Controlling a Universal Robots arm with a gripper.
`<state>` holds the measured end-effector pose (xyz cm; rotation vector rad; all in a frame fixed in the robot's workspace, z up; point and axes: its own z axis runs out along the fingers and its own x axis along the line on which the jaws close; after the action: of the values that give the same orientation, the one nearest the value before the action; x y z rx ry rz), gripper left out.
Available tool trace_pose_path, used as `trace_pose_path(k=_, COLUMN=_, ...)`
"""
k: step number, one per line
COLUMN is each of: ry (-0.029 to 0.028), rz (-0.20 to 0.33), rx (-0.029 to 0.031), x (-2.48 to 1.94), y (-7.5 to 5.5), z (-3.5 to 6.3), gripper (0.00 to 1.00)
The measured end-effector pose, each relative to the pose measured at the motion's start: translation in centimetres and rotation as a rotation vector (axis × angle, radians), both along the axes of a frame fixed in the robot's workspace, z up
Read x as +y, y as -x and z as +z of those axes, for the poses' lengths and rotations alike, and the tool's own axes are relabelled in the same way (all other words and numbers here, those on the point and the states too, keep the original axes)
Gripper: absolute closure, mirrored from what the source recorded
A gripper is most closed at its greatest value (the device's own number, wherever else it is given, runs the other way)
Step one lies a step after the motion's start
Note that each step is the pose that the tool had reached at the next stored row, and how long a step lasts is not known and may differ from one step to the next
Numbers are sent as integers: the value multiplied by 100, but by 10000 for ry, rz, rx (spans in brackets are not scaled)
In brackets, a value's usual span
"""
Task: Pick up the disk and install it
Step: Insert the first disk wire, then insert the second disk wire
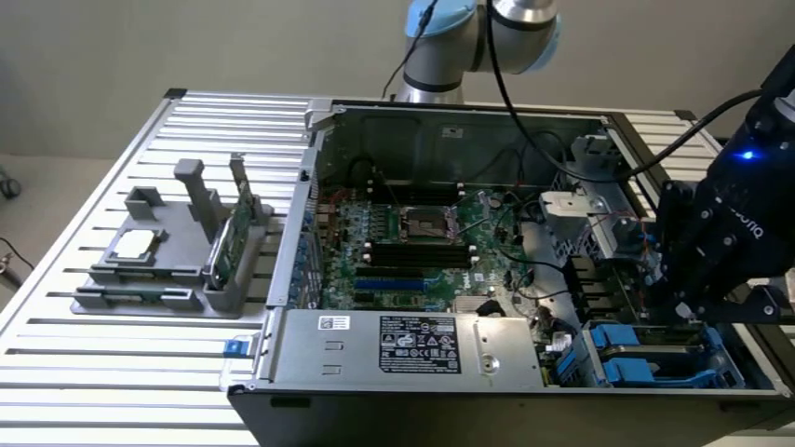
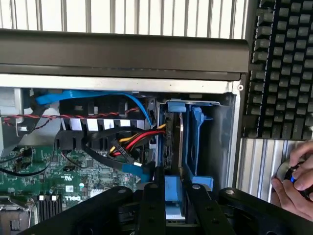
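The disk stands on edge in the drive bay at the corner of the open computer case. Its blue carrier frame surrounds a dark metal edge. My gripper is right over it, with its black fingers partly open above the blue carrier, so it is not holding the disk. In the exterior view my gripper hangs over the blue bay at the case's near corner on the exterior view's right.
Red, yellow and blue cables bunch beside the bay, with the motherboard beyond. A grey fixture on the slatted table holds a CPU chip and a green card. A person's hand and a keyboard lie outside the case.
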<state>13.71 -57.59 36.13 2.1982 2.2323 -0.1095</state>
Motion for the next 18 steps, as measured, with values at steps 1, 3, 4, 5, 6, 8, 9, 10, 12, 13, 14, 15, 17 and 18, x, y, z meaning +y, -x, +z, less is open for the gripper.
trace_pose_path(k=1, ry=-1, rz=-1, rx=0, x=0, y=44, z=2, gripper=75)
trace_pose_path(k=3, ry=-1, rz=1, rx=0, x=0, y=117, z=3, gripper=75)
trace_pose_path(k=4, ry=0, rz=0, rx=1, x=0, y=140, z=3, gripper=75)
trace_pose_path(k=5, ry=-2, rz=0, rx=-3, x=2, y=150, z=2, gripper=75)
trace_pose_path(k=6, ry=-2, rz=0, rx=-6, x=2, y=151, z=2, gripper=75)
trace_pose_path(k=8, ry=-1, rz=0, rx=-8, x=2, y=151, z=2, gripper=75)
trace_pose_path(k=9, ry=-1, rz=1, rx=-9, x=2, y=150, z=2, gripper=75)
trace_pose_path(k=10, ry=1, rz=1, rx=-11, x=2, y=151, z=3, gripper=75)
trace_pose_path(k=12, ry=0, rz=0, rx=-15, x=2, y=151, z=3, gripper=75)
trace_pose_path(k=13, ry=0, rz=0, rx=-15, x=2, y=151, z=3, gripper=75)
trace_pose_path(k=14, ry=0, rz=0, rx=-17, x=2, y=151, z=3, gripper=75)
trace_pose_path(k=15, ry=0, rz=0, rx=-17, x=2, y=151, z=3, gripper=75)
trace_pose_path(k=17, ry=-1, rz=0, rx=-19, x=2, y=151, z=3, gripper=75)
trace_pose_path(k=18, ry=0, rz=0, rx=-20, x=2, y=151, z=3, gripper=75)
